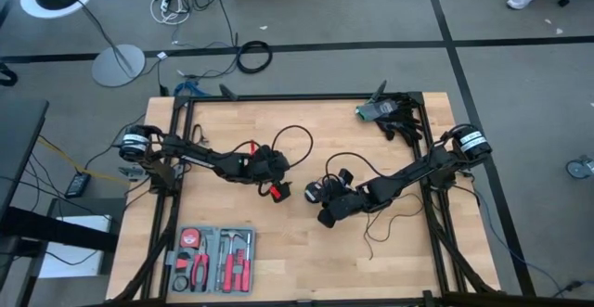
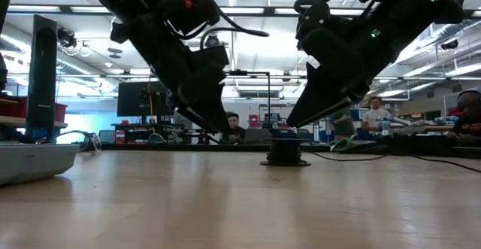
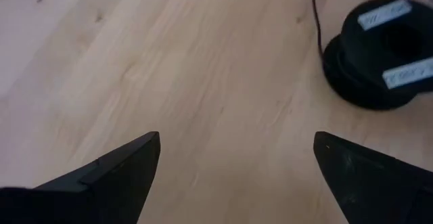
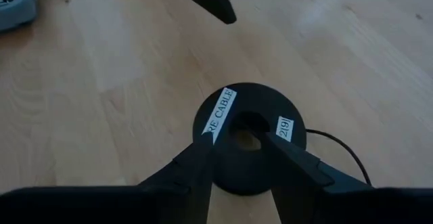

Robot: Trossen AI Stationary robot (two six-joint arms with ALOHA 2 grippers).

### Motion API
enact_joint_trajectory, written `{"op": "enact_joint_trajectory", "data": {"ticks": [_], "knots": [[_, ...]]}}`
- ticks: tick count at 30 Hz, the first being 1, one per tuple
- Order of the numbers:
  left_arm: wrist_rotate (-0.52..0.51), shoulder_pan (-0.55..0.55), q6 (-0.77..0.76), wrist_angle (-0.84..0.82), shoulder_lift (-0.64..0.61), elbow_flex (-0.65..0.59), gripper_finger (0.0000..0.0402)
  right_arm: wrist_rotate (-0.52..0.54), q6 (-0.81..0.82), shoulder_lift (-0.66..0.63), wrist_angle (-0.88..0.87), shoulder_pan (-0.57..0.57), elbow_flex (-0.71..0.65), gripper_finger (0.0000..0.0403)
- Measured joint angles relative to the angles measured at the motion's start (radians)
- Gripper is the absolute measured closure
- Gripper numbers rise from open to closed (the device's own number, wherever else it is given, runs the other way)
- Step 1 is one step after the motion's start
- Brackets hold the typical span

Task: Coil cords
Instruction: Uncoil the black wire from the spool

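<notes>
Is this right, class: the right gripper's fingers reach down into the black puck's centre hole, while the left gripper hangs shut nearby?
Not quite. The left gripper hangs open, as the left wrist view shows. The right gripper does reach into the black puck.

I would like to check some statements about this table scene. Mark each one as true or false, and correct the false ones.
1. The right gripper has its fingers at the black puck. True.
2. The left gripper is shut on the puck. False: it is open over bare wood, with the puck off to one side.
3. A tool tray lies near the table's front edge on the left arm's side. True.
4. The puck hangs in the air. False: the low view shows it resting on the table.
5. A thin black wire leads away from the puck. True.
</notes>
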Motion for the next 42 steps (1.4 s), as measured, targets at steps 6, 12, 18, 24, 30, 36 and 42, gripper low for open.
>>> {"op": "enact_joint_trajectory", "data": {"ticks": [6, 12, 18, 24, 30, 36, 42], "knots": [[0.003, 0.0, 0.004, 0.096, 0.0, 0.0, 0.0007, 0.001, -0.001, 0.0, -0.034, 0.0, 0.0, 0.0275], [0.084, 0.0, 0.025, 0.164, 0.002, 0.0, 0.0007, 0.014, 0.002, -0.062, -0.116, 0.0, 0.0, 0.0283], [0.1, 0.0, 0.033, 0.18, 0.004, 0.0, 0.0006, 0.045, 0.14, -0.147, -0.373, 0.023, 0.0, 0.0307], [0.1, 0.0, 0.033, 0.213, 0.004, 0.0, 0.0006, -0.039, 0.197, -0.098, -0.298, 0.047, -0.037, 0.0334], [0.102, 0.0, 0.029, 0.25, 0.004, 0.0, 0.0006, -0.08, -0.017, 0.051, 0.053, -0.003, -0.047, 0.0397], [0.125, 0.0, 0.028, 0.237, 0.004, 0.0, 0.0006, -0.106, -0.068, 0.12, 0.116, -0.076, -0.001, 0.0386], [0.128, 0.002, 0.033, 0.218, 0.005, 0.0, 0.0006, -0.116, -0.106, 0.055, 0.04, -0.052, 0.004, 0.0398]]}}
